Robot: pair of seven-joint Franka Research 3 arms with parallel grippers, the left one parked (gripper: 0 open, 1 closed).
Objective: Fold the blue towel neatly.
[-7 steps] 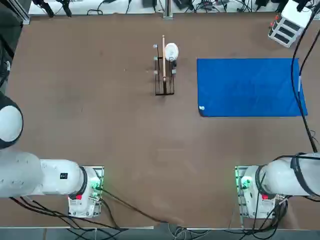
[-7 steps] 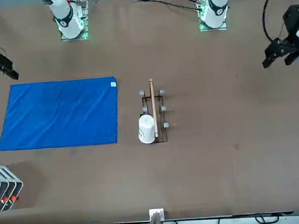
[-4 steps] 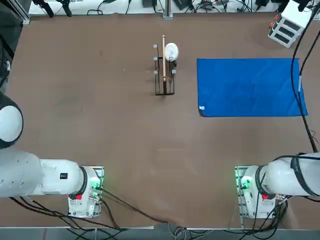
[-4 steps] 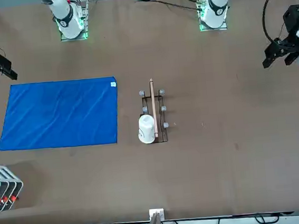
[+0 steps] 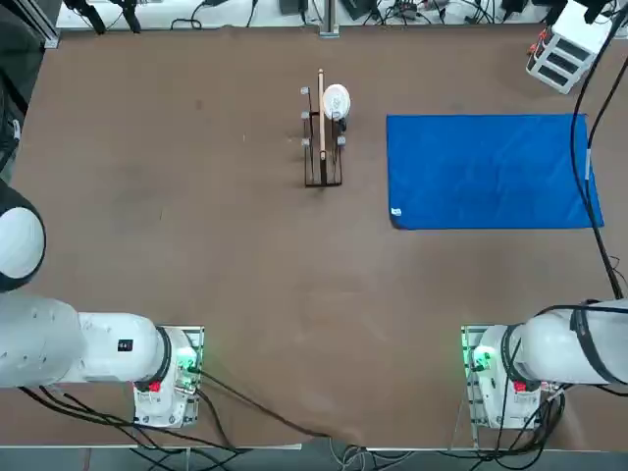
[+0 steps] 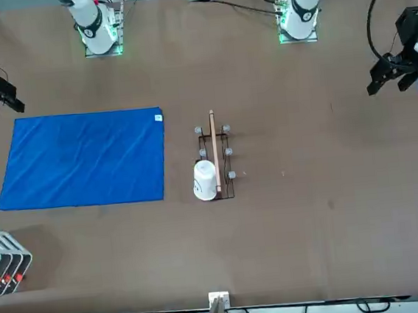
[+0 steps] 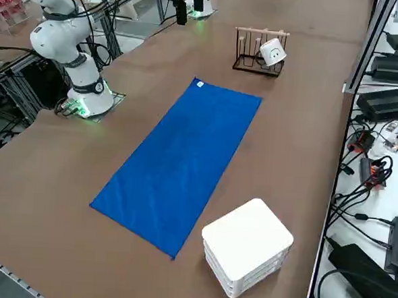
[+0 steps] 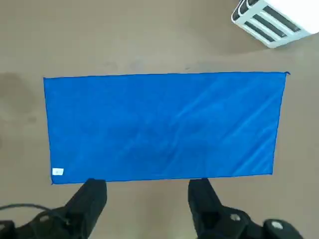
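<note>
Blue towel [image 5: 488, 172] lying flat, unfolded. R gripper [image 8: 147, 199] hovering above near edge, fingers fully spread, holding nothing. Risk: thin cloth slipping or bunching during pinch, giving crooked fold.

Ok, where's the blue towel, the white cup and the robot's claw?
blue towel [image 5: 488, 172], top view, its middle.
white cup [image 6: 205, 179], front view, its side, on the rack.
right claw [image 8: 148, 196], right wrist view, between its open fingertips.
</note>
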